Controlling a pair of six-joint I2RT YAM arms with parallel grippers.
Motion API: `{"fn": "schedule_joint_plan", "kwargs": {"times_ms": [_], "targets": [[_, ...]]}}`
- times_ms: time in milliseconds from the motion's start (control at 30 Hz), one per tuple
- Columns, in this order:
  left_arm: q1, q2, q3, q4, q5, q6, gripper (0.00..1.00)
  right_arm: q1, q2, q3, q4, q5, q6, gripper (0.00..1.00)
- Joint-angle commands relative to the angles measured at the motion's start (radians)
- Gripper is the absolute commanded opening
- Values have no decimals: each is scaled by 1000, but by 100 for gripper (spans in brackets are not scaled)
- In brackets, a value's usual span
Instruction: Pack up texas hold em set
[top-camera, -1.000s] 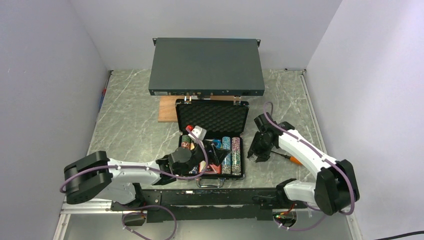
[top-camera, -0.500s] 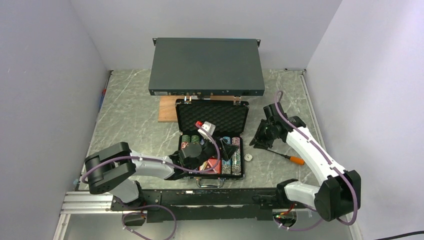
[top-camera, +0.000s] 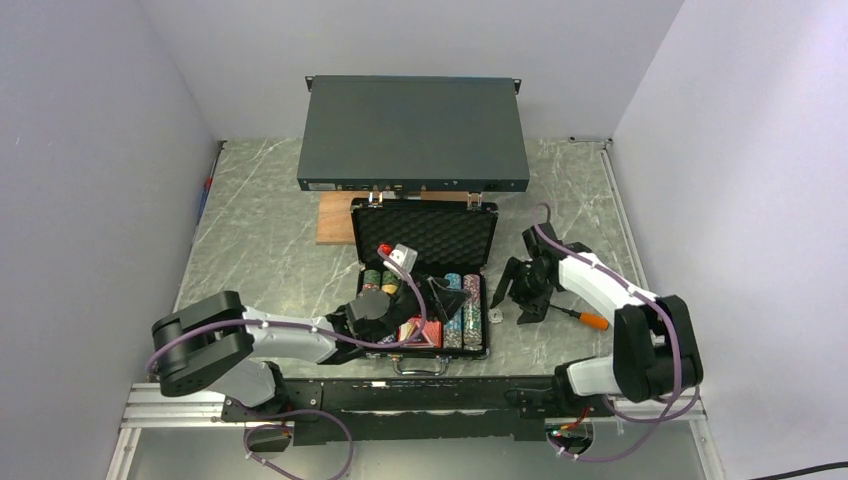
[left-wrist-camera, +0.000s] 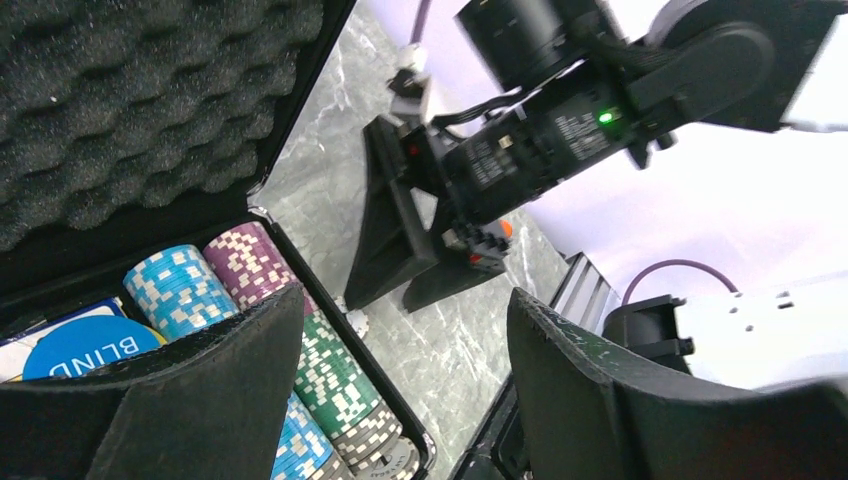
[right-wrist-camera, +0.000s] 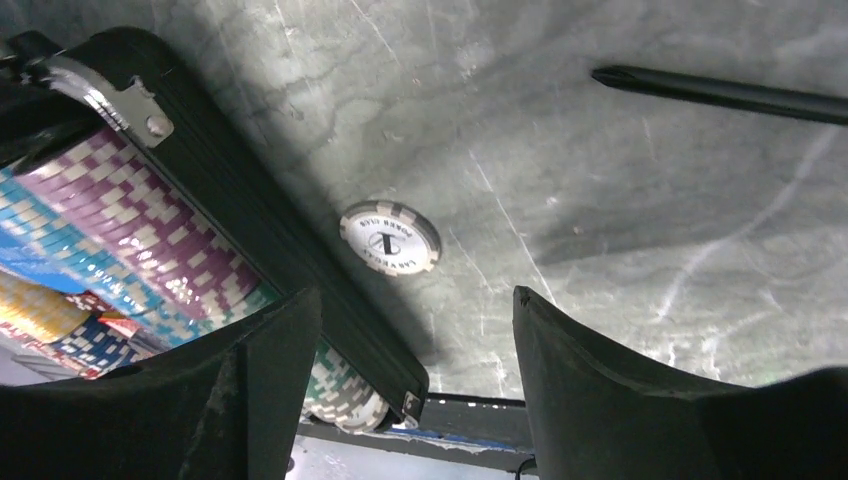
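Top view: a loose chip lies flat on the surface just right of the open case, beneath my right fingers. Left wrist: my left fingers gape empty over the case. Right wrist: spread, empty right fingers frame the chip beside the case wall.

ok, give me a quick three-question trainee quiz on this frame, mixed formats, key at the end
1. Multiple choice: where is the loose white chip?
A) in the foam lid
B) on the table, just outside the case at its right wall
C) stacked in a chip row
2. True or false: the right gripper is shut on the chip.
3. Which tool lies on the table to the right of the chip?
Key: 1 B. 2 False: its jaws are open above the chip. 3 The screwdriver.
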Motion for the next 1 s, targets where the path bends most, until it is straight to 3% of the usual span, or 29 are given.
{"fn": "schedule_joint_plan", "kwargs": {"times_ms": [0,300,767,967], "targets": [[1,-75,-24,30,-2,13,77,26,88,30,69,-17,17,72],[1,-158,-66,5,-8,38,78,62,232,128,-33,104,142,70],[2,-259,-130,21,-22,70,79,149,451,176,-145,107,318,59],[2,-305,-158,5,-32,72,80,148,381,84,-121,107,396,55]]}}
